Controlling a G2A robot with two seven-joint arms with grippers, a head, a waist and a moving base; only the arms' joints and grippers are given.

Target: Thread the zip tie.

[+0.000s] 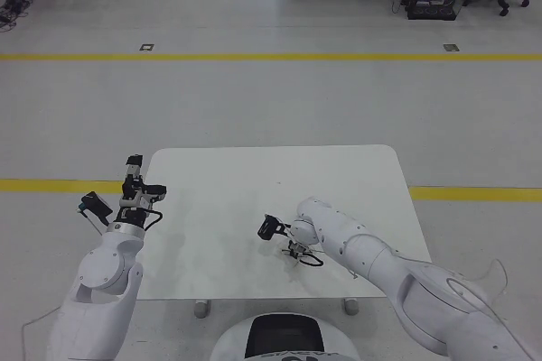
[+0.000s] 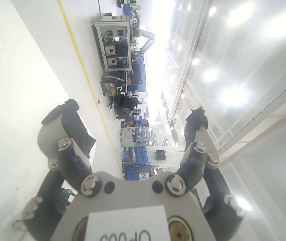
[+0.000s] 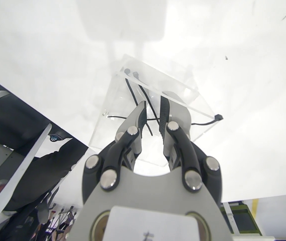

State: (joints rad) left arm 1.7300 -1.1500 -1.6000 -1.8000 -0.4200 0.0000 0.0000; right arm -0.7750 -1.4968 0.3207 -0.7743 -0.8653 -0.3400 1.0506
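Observation:
A clear acrylic block rests on the white table near its front edge. Black zip ties run through the block, with one head at a corner and two more at the far edge. My right gripper hangs directly over the block, its fingers narrowly open with a black strap passing between the pads. In the top view the right gripper sits beside a dark loop of its own cable. My left gripper is held up at the table's left edge, open and empty, with its fingers spread wide.
The table's middle and back are bare white surface. Yellow floor lines run behind the table and beside it. In the right wrist view the table's front edge lies close to the block.

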